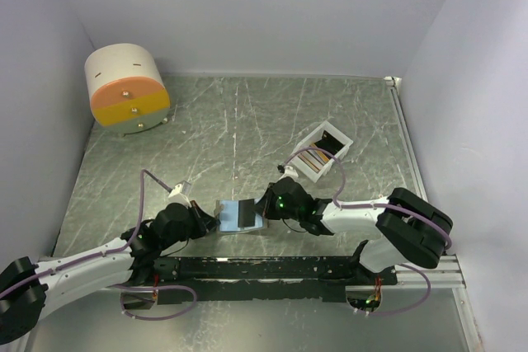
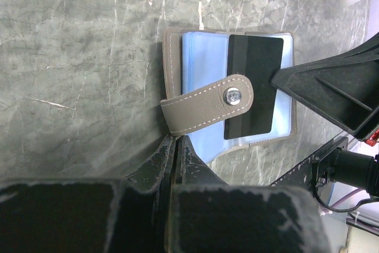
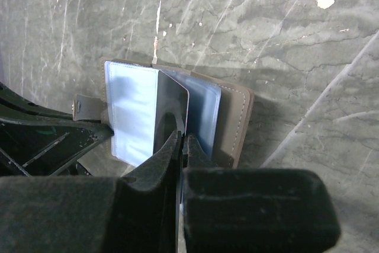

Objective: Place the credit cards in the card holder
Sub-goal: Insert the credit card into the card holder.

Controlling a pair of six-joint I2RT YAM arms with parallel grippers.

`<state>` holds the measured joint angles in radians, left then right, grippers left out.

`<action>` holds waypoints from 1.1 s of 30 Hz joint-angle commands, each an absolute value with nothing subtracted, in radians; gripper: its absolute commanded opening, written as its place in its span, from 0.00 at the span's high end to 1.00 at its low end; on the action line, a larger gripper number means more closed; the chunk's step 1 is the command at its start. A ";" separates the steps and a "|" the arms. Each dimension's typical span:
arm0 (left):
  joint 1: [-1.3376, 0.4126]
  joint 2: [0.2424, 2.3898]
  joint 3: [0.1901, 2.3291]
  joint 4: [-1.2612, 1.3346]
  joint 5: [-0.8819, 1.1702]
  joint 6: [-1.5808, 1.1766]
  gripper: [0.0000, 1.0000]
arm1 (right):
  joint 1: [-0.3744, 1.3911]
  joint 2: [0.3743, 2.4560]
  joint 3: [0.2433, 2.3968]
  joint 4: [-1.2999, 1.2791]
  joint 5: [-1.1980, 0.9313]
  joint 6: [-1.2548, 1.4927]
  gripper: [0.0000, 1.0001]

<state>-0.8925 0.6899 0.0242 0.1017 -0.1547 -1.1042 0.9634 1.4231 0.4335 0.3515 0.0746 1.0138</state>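
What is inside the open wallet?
A dark card lies among the light blue sleeves of the wallet, partly under its snap strap. Deeper cards, if any, cannot be seen.

- The left gripper (image 2: 176, 146) closes off the left edge of the card holder (image 1: 239, 213).
- The right gripper (image 3: 180, 143) closes off its right edge.
- Beyond it lies bare tabletop (image 1: 239, 125), with a white tray (image 1: 342, 139) beyond-right.

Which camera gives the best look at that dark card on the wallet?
The left wrist view: the dark card faces the camera on the open card holder, only the snap tab crossing it. The right wrist view shows it slanted and glare-washed; the top view shows only a small dark patch.
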 commanded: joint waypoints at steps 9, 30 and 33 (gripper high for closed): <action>-0.897 0.697 0.015 0.130 -0.164 -1.105 0.93 | 0.962 1.470 0.413 0.360 0.076 1.005 1.00; -0.897 0.684 0.012 0.122 -0.166 -1.109 0.93 | 0.963 1.428 0.374 0.383 0.150 1.026 1.00; -0.897 0.684 0.008 0.124 -0.165 -1.111 0.93 | 0.964 1.424 0.382 0.386 0.171 1.030 1.00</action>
